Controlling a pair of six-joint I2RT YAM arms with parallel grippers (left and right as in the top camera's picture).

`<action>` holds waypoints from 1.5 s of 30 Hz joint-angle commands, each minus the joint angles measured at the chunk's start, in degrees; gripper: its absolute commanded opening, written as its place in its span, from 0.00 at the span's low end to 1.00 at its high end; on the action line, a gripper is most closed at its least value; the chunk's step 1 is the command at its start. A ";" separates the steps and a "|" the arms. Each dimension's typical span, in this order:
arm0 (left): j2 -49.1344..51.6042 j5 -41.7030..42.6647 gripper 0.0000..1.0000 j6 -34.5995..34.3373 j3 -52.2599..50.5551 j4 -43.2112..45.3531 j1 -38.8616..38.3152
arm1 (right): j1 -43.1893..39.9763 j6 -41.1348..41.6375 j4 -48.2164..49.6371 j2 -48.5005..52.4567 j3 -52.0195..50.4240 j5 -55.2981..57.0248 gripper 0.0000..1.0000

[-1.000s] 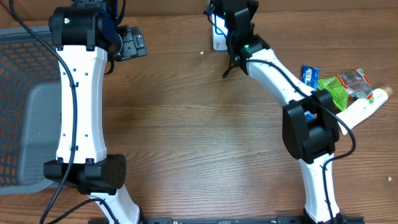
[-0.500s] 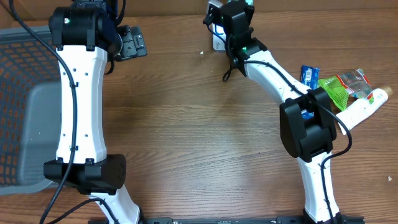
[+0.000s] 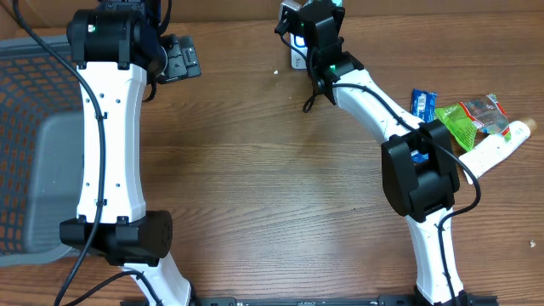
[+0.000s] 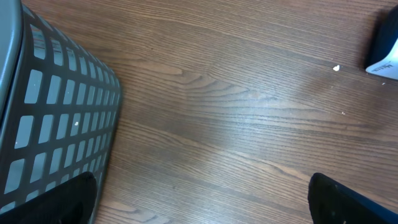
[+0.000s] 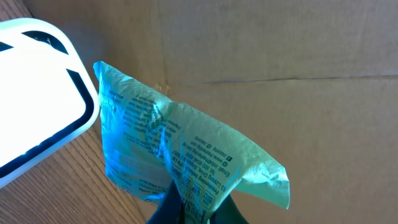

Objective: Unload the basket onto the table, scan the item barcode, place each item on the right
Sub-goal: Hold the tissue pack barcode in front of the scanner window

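Right wrist: I see my right gripper (image 5: 193,208) clamped on a printed green packet (image 5: 180,155) by the white scanner (image 5: 37,93); left wrist: left gripper (image 4: 199,211) gaping beside a grey mesh basket (image 4: 56,124).

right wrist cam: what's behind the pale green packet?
A brown cardboard wall with a horizontal seam shows behind the pale green printed plastic packet. Whatever is directly behind the packet is hidden.
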 commanded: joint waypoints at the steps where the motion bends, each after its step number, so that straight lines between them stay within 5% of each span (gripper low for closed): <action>1: 0.09 -0.72 1.00 0.90 0.00 0.09 -0.07 | 0.26 0.15 0.85 0.70 0.92 0.15 0.04; 30: 0.09 -0.72 1.00 0.90 0.00 0.09 -0.07 | 0.57 2.14 -0.04 1.97 0.85 1.97 0.04; 35: 0.09 -0.72 1.00 0.90 0.00 0.09 -0.07 | 0.94 7.67 -0.37 -0.24 0.85 2.08 0.04; 40: 0.09 -0.72 1.00 0.90 0.00 0.09 -0.11 | 2.01 11.17 -6.58 -6.49 0.85 2.08 0.04; 45: 0.09 -0.72 1.00 0.90 0.00 0.09 -0.07 | 4.87 20.90 -23.12 -15.39 0.85 0.50 0.04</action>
